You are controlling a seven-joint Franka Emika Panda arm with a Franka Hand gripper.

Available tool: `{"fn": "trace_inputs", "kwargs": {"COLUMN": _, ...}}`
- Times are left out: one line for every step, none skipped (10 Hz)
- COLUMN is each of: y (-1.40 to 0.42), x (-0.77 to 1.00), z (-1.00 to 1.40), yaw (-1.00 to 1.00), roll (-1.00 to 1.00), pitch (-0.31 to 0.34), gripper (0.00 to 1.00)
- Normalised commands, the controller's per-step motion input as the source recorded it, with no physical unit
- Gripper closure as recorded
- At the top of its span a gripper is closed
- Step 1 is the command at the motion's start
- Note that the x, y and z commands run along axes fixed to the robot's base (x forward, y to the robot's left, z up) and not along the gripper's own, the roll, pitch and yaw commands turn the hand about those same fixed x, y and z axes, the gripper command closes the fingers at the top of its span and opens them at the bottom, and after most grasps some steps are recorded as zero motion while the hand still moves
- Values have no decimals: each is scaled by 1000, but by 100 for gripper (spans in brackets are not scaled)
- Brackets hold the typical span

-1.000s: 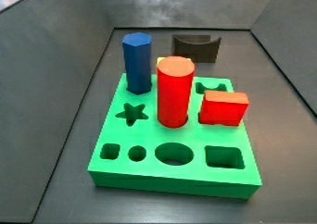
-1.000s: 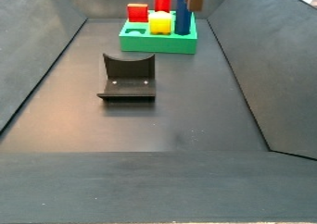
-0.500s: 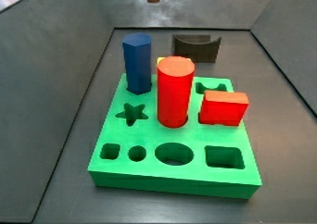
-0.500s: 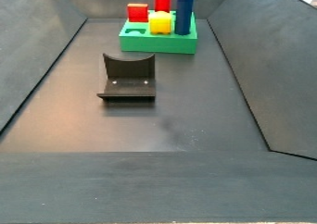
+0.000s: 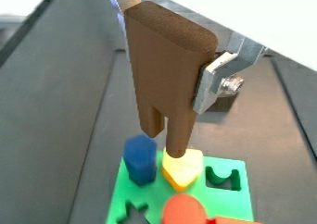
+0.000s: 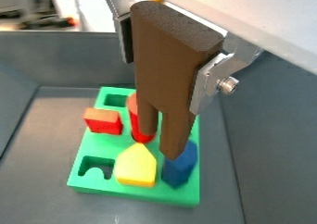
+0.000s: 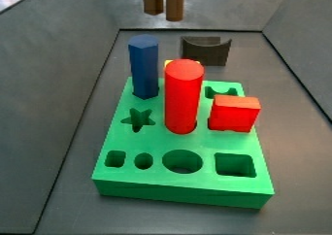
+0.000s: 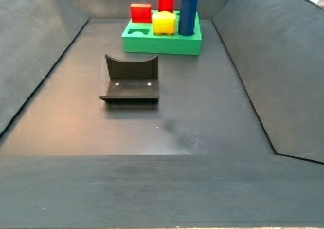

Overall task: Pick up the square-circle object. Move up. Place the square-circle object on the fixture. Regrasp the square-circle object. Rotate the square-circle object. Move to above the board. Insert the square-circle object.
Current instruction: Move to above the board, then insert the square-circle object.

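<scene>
Both wrist views show the end effector (image 5: 173,56) clamped on the square-circle object (image 5: 165,75), a matte brown block held upright with its two peg-like legs pointing down. One silver finger (image 6: 213,80) presses flat against the block's side; the finger on the far side is mostly hidden behind the block. Directly beneath the end effector lies the board (image 6: 93,168), a bright green slab, and the legs hang clear above it, not touching it. Below the legs in a wrist view stand a blue prism (image 5: 140,159), a yellow house-shaped piece (image 5: 183,168) and the rounded top of a red cylinder (image 5: 186,211); a red block (image 6: 103,121) sits in the board off to one side of the held object.

At the upper edge of a side view, only the two legs (image 7: 162,0) come into view, high above the far end of the board (image 7: 182,185), while the end effector itself is out of frame. The fixture (image 7: 205,50) stands on the dark floor (image 7: 298,171) beyond the board, well below the end effector. Another side view shows the fixture (image 8: 129,78) nearer the camera and the board (image 8: 162,45) far behind it, with neither end effector nor held block in sight.
</scene>
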Motion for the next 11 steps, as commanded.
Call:
{"fn": "trace_inputs", "kwargs": {"y": -271, "x": 96, "z": 31, "yaw": 1000, "roll": 47, "pitch": 86, "gripper": 100}}
{"fn": "trace_inputs", "kwargs": {"y": -171, "x": 74, "z": 29, "yaw": 1000, "roll": 54, "pitch": 94, "gripper": 100}}
{"fn": "trace_inputs", "kwargs": {"y": -99, "x": 63, "z": 25, "yaw": 1000, "roll": 65, "pitch": 109, "gripper": 100}}
{"fn": "trace_inputs", "kwargs": {"y": -74, "x": 63, "z": 19, "yaw": 1000, "roll": 75, "pitch": 125, "gripper": 100}}
{"fn": "trace_inputs", "kwargs": {"y": -56, "x": 66, "z": 18, "yaw": 1000, "roll": 87, "pitch": 145, "gripper": 100}}
{"fn": "trace_inputs", "kwargs": {"y": -47, "x": 68, "z": 20, "yaw": 1000, "roll": 104, "pitch": 170, "gripper": 100}}
{"fn": "trace_inputs", "kwargs": {"y": -40, "x": 73, "z": 23, "yaw": 972, "roll": 138, "pitch": 215, "gripper": 100}}
{"fn": "trace_inputs", "kwargs": {"y": -39, "x": 82, "z": 22, "yaw": 699, "roll": 133, "pitch": 195, "gripper": 100}}
{"fn": "trace_inputs", "kwargs": {"y": -37, "x": 86, "z": 17, "yaw": 450, "roll": 128, "pitch": 169, "gripper": 100}}
{"fn": "trace_inputs", "kwargs": {"y": -32, "x": 81, "z": 17, "yaw": 273, "roll": 123, "pitch": 136, "gripper": 100}}
{"fn": "trace_inputs", "kwargs": {"y": -843, "x": -120, "z": -183, "yaw": 0, "roll": -91, "pitch": -57, "gripper": 100}}
